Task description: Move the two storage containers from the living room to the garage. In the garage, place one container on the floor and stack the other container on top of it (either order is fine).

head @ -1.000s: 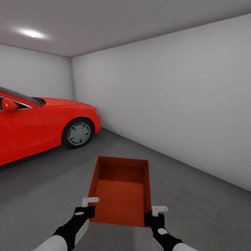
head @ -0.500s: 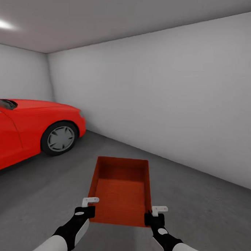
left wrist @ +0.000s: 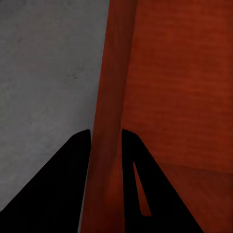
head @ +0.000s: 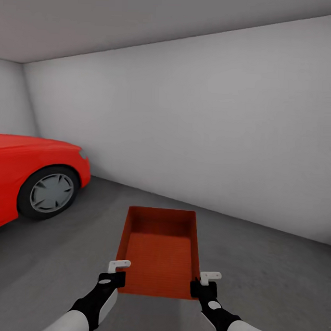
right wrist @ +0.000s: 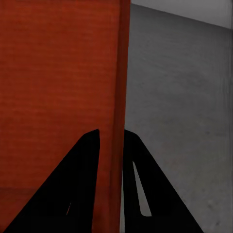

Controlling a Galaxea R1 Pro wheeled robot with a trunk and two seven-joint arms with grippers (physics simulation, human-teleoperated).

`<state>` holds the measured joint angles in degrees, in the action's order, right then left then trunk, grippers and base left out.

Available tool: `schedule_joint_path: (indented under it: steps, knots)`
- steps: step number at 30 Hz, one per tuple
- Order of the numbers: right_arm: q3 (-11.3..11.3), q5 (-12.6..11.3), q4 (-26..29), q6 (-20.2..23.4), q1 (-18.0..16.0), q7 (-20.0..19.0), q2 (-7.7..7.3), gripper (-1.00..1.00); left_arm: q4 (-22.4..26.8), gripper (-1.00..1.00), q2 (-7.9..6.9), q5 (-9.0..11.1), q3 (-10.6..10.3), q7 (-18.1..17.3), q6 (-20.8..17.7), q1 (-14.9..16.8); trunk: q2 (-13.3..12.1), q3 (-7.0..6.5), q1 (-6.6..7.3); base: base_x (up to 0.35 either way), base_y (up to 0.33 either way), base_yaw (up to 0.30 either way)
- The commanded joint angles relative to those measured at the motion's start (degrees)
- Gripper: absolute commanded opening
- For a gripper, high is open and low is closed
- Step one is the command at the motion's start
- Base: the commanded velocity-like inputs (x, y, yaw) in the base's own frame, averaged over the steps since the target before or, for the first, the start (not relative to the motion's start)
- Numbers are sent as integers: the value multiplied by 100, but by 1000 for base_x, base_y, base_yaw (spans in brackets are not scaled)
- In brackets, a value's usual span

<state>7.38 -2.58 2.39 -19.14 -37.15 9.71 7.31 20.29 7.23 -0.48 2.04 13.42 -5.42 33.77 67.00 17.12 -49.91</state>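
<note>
Storage container (head: pixel 158 252) up off the grey floor (head: pixel 50 257) in the garage — carried level, open top showing. Far left, glossy red car (head: pixel 25 174), wheel toward the white wall (head: pixel 196 133). Left pincer (head: pixel 116 274) clamped on the near-left wall, rim pinched between its fingers (left wrist: pixel 73 184). Right pincer (head: pixel 204 283) — same grip, clenched on the near-right wall.

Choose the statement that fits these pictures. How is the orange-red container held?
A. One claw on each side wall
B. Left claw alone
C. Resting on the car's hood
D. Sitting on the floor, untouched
A: the left claw and the right claw each pinch a side wall of the container.
</note>
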Motion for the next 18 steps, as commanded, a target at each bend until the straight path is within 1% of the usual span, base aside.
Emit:
schedule_joint_path:
  steps: [1,18]
  knots:
    - [-158,-41,15,-46,-12,146,-36,-100,-8,-100,-2,66,33,29,-38,-2,4,7,-3,297,226,-285]
    - [-158,-41,15,-46,-11,145,-36,-100,-8,-100,-2,66,33,29,-38,-2,4,7,-3,297,226,-285]
